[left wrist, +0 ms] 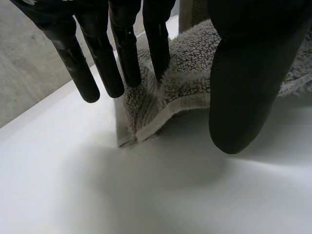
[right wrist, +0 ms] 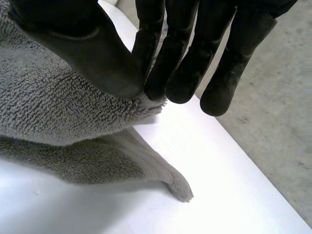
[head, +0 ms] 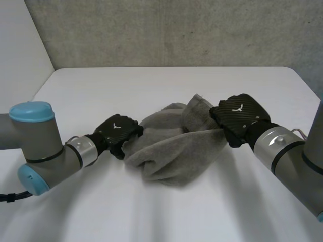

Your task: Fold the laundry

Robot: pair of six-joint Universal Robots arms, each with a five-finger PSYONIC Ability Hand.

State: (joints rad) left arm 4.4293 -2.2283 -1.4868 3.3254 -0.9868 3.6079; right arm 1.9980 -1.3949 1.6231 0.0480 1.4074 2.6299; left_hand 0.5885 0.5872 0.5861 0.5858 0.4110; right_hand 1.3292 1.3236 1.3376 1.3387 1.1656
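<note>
At the right end of the crumpled grey terry towel (head: 171, 154), which lies bunched on the white table (head: 151, 85), the black right hand (head: 238, 117) pinches the towel's edge between thumb and fingers, raised clear of the layer beneath. At the towel's left end the black left hand (head: 118, 132) is spread, one straight finger touching the hemmed corner and the thumb standing apart, so the step in hand is judged to be securing both ends. The next move calls for the left thumb to close on that corner, then for an even outward pull to flatten the towel.
</note>
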